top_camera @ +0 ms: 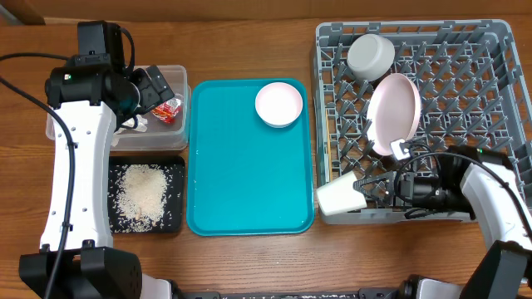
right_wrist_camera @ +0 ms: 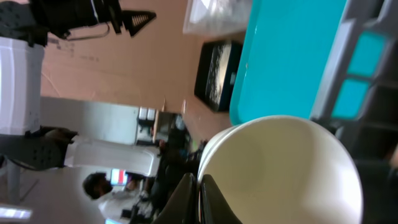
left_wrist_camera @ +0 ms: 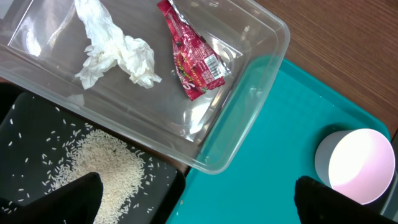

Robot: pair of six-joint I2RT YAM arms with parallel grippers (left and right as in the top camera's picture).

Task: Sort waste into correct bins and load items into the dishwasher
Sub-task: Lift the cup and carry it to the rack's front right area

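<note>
**Cup going into the rack**

Nearest: small white cup pinched by the rim in the closed right gripper, tipped on its side at the front left corner of the dish rack. Looks like the loading step. Next probably calls for carrying inward, turning mouth-down between pegs, then releasing.

Further back: rice in the black tray, cup on the teal tray, tissue and wrapper in the clear tub under the wide-open left gripper.

Farthest: plate and bowl, already racked.
</note>
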